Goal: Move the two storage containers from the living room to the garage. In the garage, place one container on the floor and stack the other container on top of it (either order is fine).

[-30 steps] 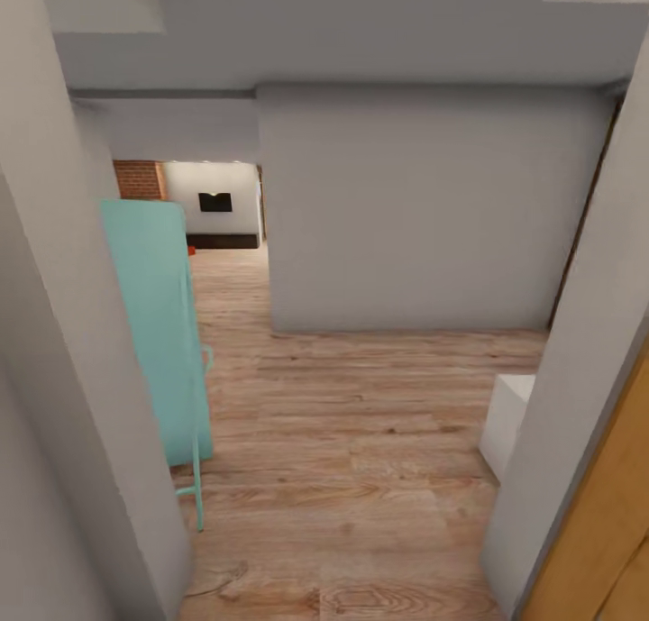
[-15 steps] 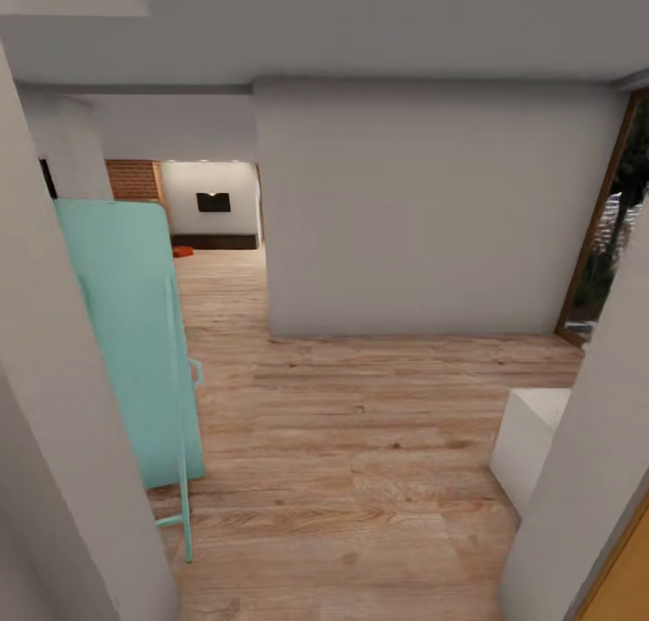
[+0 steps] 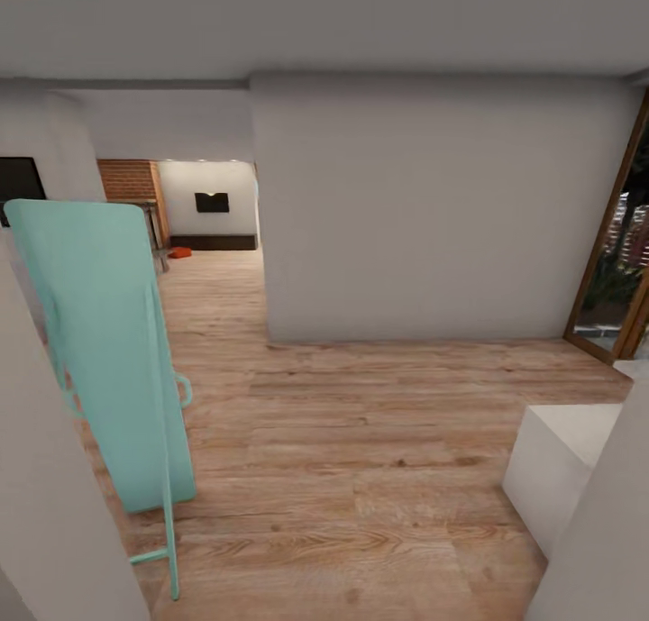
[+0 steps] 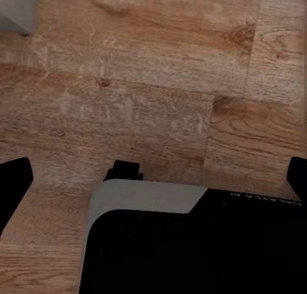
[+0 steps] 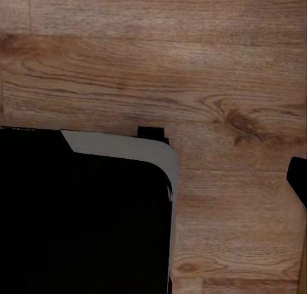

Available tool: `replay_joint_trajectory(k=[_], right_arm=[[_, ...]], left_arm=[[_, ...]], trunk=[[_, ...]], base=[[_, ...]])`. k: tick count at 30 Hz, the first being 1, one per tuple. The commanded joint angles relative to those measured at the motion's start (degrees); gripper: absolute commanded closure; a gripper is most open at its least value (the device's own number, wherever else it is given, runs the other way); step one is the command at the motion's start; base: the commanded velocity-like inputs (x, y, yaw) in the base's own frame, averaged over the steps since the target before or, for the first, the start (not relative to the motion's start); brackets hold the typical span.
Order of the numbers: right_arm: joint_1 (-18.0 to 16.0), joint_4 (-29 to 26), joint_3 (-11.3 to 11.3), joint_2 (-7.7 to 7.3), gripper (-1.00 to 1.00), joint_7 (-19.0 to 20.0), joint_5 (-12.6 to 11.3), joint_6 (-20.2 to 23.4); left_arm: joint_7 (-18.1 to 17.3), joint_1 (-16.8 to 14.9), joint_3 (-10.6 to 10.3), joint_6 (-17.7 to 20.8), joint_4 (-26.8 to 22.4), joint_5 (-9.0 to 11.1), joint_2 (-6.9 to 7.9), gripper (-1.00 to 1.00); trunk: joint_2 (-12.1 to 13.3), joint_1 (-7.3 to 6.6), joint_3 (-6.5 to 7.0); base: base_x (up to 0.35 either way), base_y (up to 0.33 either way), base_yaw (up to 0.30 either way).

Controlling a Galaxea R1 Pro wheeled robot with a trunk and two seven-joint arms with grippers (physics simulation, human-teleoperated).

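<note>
Beyond the turquoise board (image 3: 108, 351), far down the plank hallway, one small orange-red container (image 3: 180, 252) lies on the floor near a brick wall (image 3: 126, 181); end effector openings cannot be told.

Leaning panel (image 3: 104, 351) left, block (image 3: 559, 463) right, wall (image 3: 433, 206) ahead.

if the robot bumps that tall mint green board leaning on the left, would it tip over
Probably yes. The mint green board stands tall and thin, tilted, so a nudge could topple it. Its slim leg touches the wood floor at a narrow foot and may slide. It looks light, though that can't be confirmed.
</note>
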Motion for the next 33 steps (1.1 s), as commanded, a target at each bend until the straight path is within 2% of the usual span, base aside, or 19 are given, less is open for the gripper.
replay_joint_trajectory(k=[1, 33], right_arm=[[-0.1, 0.2, 0.4, 0.01, -1.00, 0.2, -0.6, -0.3], [-0.1, 0.2, 0.4, 0.01, -1.00, 0.3, -0.6, -0.3]], left_arm=[[0.1, 0.0, -0.5, -0.2, 0.1, 0.5, -0.02, -1.00], [0.1, 0.0, -0.5, -0.2, 0.1, 0.5, -0.05, -1.00]], trunk=[[0.0, 0.04, -0.07], [0.0, 0.04, -0.07]], base=[[0.322, 0.000, 0.000], [0.322, 0.000, 0.000]])
